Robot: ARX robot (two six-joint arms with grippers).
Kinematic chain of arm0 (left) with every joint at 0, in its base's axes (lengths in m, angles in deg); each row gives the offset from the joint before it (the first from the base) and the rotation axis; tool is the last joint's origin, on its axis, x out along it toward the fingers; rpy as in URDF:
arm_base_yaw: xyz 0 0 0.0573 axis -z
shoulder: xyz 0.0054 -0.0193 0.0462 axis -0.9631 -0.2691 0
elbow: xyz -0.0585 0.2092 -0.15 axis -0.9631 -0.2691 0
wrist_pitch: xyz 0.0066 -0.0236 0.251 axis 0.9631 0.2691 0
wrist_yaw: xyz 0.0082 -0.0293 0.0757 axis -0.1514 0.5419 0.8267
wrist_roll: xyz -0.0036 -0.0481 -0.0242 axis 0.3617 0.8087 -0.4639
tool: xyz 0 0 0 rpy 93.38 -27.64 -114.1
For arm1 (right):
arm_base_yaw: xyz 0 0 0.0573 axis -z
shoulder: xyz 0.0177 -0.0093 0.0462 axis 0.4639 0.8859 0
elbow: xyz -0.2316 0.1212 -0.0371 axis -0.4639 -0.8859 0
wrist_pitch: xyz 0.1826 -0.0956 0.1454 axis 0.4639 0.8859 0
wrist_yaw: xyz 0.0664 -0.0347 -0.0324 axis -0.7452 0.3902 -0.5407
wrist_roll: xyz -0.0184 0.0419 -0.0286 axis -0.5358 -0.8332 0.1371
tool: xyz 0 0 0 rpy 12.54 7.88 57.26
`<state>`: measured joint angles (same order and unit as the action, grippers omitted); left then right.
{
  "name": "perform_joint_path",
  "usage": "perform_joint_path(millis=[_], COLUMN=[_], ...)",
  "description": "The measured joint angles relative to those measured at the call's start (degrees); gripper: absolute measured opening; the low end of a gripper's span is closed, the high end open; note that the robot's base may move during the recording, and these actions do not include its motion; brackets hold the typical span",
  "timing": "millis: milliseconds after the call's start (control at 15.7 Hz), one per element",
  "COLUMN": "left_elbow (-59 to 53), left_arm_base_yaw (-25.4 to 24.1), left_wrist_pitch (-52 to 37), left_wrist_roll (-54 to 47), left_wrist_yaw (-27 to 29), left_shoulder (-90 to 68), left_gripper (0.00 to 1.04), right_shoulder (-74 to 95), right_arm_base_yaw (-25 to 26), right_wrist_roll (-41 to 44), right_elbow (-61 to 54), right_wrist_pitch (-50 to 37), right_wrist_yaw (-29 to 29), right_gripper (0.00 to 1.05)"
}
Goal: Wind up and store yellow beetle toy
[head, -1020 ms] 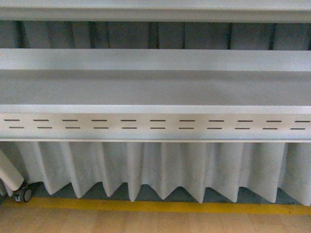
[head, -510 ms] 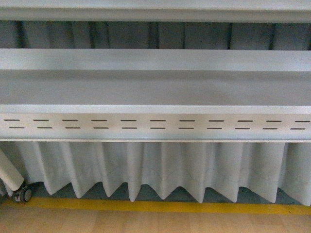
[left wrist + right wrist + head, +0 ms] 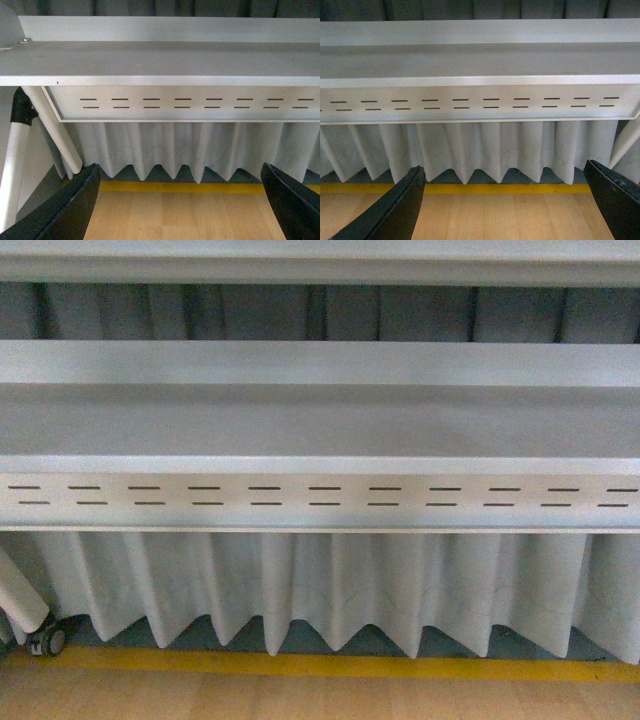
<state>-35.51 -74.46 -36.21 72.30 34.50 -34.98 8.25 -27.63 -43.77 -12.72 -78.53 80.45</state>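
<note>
The yellow beetle toy is out of view in every frame. My left gripper (image 3: 182,210) is open and empty; its two black fingers show at the lower corners of the left wrist view, over wooden floor. My right gripper (image 3: 505,210) is open and empty too, with its black fingers at the lower corners of the right wrist view. Neither arm shows in the front view. Both wrist cameras face a white table with a slotted front panel.
A white table top (image 3: 320,420) with a slotted panel (image 3: 320,497) faces me. A pleated white skirt (image 3: 330,590) hangs below it. A yellow floor line (image 3: 320,667) runs along wooden flooring. A caster wheel (image 3: 47,641) and white legs (image 3: 52,130) stand at the left.
</note>
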Motion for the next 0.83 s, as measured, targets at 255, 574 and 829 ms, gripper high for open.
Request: perform_joint_path(millis=[255, 574, 829], left_elbow=[0.0, 0.0, 0.0], left_arm_base_yaw=[0.0, 0.0, 0.0], left_wrist_pitch=[0.0, 0.0, 0.0], left_wrist_roll=[0.0, 0.0, 0.0], left_wrist_yaw=[0.0, 0.0, 0.0], left_shoulder=[0.0, 0.0, 0.0], left_gripper=[0.98, 0.98, 0.98], right_shoulder=[0.0, 0.0, 0.0], right_arm_base_yaw=[0.0, 0.0, 0.0], right_wrist_roll=[0.0, 0.0, 0.0], right_elbow=[0.0, 0.0, 0.0], right_wrist_pitch=[0.02, 0.0, 0.0], right_wrist_yaw=[0.0, 0.0, 0.0], right_gripper=[0.98, 0.98, 0.98])
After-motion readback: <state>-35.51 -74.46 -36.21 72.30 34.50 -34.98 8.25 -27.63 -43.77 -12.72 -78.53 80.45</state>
